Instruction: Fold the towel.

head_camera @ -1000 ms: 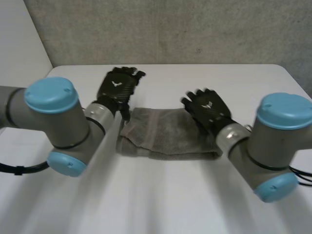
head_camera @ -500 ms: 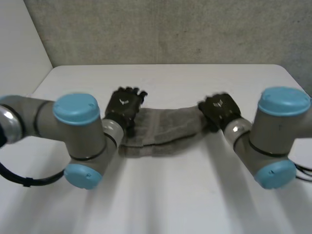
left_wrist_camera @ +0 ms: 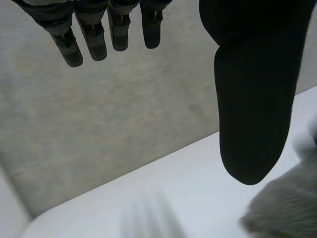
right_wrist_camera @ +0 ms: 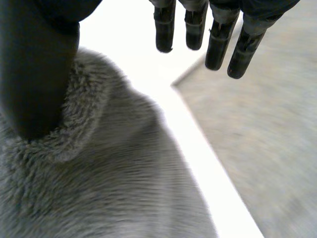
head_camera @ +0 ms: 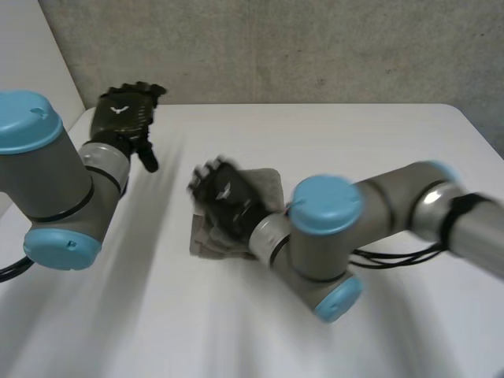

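The grey towel [head_camera: 268, 183] lies folded into a small stack in the middle of the white table [head_camera: 370, 142]. My right hand [head_camera: 224, 197] rests over the stack's left part, its arm reaching across from the right. In the right wrist view its fingers [right_wrist_camera: 218, 44] stretch straight past the towel's edge, and its thumb [right_wrist_camera: 34, 74] lies against the fuzzy towel [right_wrist_camera: 114, 188] without pinching it. My left hand [head_camera: 122, 118] hangs raised at the table's back left corner, apart from the towel. Its fingers [left_wrist_camera: 94, 39] are straight and empty, and a bit of towel [left_wrist_camera: 290, 208] shows beyond its thumb.
A grey wall [head_camera: 276, 47] runs behind the table's back edge, close to my left hand. Bare tabletop [head_camera: 157, 315] stretches in front of the towel and to its right.
My right hand has swept left across the towel, bringing its right end over onto the left part. My left hand has left the towel and risen to the back left.
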